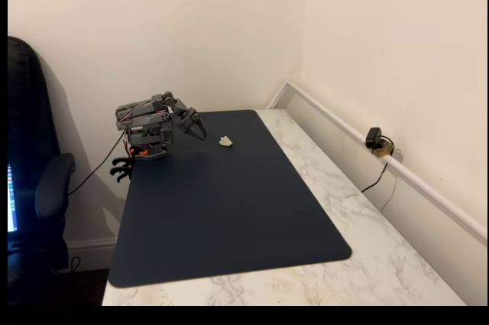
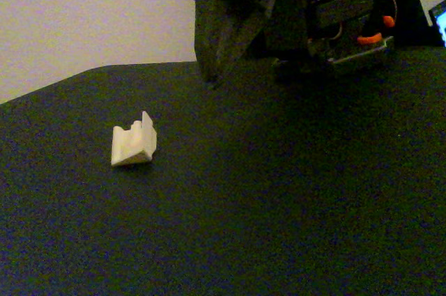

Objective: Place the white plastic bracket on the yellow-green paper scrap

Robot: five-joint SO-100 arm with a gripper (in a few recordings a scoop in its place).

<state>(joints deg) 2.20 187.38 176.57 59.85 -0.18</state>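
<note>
Arm: a dark grey SO-100 arm (image 1: 149, 128) is seen folded low at the far left corner of the mat in a fixed view, with orange parts at its base
Hand: the hand (image 1: 200, 132) is pointed down and to the right toward the mat in that view; in the low fixed view the hand (image 2: 217, 73) hangs tip-down just above the dark surface
Hand state: the two fingers are seen drawn together to a point, with nothing held between them
White plastic bracket: the white plastic bracket (image 1: 226, 141) lies on the mat just right of the hand tip, apart from it; in the low fixed view the white plastic bracket (image 2: 133, 143) sits left of and nearer than the hand, showing an angular off-white body with a raised notched edge
Contact: the bracket is touched by nothing but the mat
Mat: a dark navy mat (image 1: 229, 210) with rounded corners is laid across the bench
Bench: a white marble-patterned bench (image 1: 382, 256) is set into a corner of cream walls
Camera: a small black camera (image 1: 374, 140) is mounted at the right edge of the bench, with a cable trailing down
Chair: a dark office chair (image 1: 34, 187) is seen at the left edge
</note>
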